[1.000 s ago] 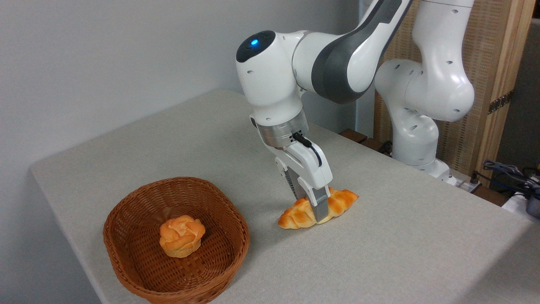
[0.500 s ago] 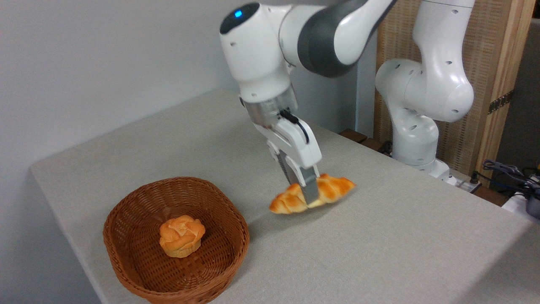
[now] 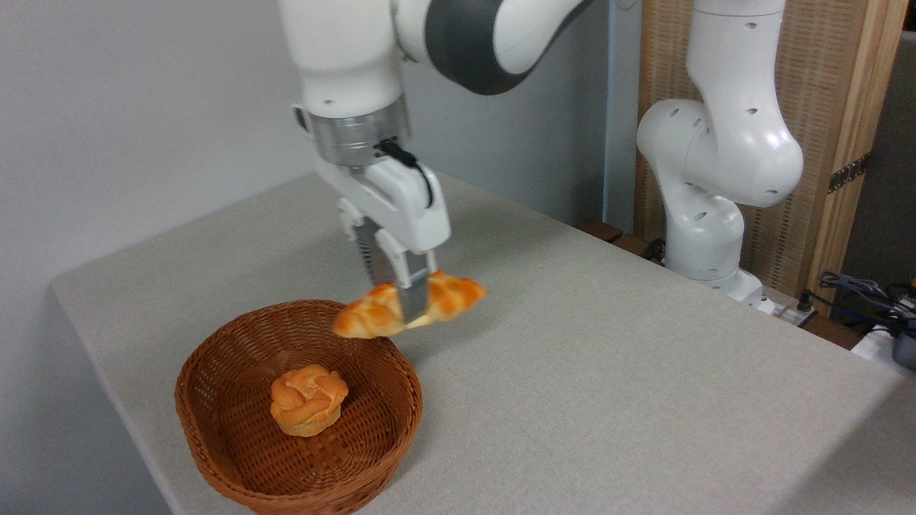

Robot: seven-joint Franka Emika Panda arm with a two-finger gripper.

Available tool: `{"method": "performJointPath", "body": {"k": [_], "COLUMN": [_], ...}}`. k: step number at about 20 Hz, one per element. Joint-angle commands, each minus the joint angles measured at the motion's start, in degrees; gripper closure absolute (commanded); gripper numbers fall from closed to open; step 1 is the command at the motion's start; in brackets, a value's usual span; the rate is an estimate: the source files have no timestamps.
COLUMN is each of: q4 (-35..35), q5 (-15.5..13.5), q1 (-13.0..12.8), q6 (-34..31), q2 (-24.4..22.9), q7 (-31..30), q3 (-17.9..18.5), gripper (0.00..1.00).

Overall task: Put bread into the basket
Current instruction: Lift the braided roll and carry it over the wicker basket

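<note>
I see the table (image 3: 608, 372) first, a wide flat top with a grey-beige cloth-like surface and a rounded corner on the left. Above it my arm (image 3: 715, 164) is white and glossy, with dark grey parts at the joints and a metal ring at the wrist. Near the front left edge stands the basket (image 3: 215, 422), round, brown, woven from wicker, with low sides that open outward. The hand (image 3: 404, 304) points down, and its two fingers are closed on the middle of the bread (image 3: 368, 318), one on each side. The bread is long and braided with pointed ends, golden-orange on the ridged top and pale underneath; it is a little blurred. It hangs in the air, tilted, with its lower left end above the back rim of the basket and its right end over the table. Inside the basket lies a small bun (image 3: 309, 399), orange and shaped like a rose.
</note>
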Motion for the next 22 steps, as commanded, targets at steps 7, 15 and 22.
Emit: {"method": "performJointPath", "body": {"k": [7,15,22], "q4": [19.71,18.92,18.12], "q5": [-7.36,-7.01,-6.93], "q1": [-0.45,-0.62,-0.62], "q6": [6.72,8.06,7.45], "q2": [15.76,16.29,16.29], "q7": [-11.85,-12.92,-12.92], "q3": [1.94,0.8,0.0], "gripper": [0.39,0.0,0.0]}}
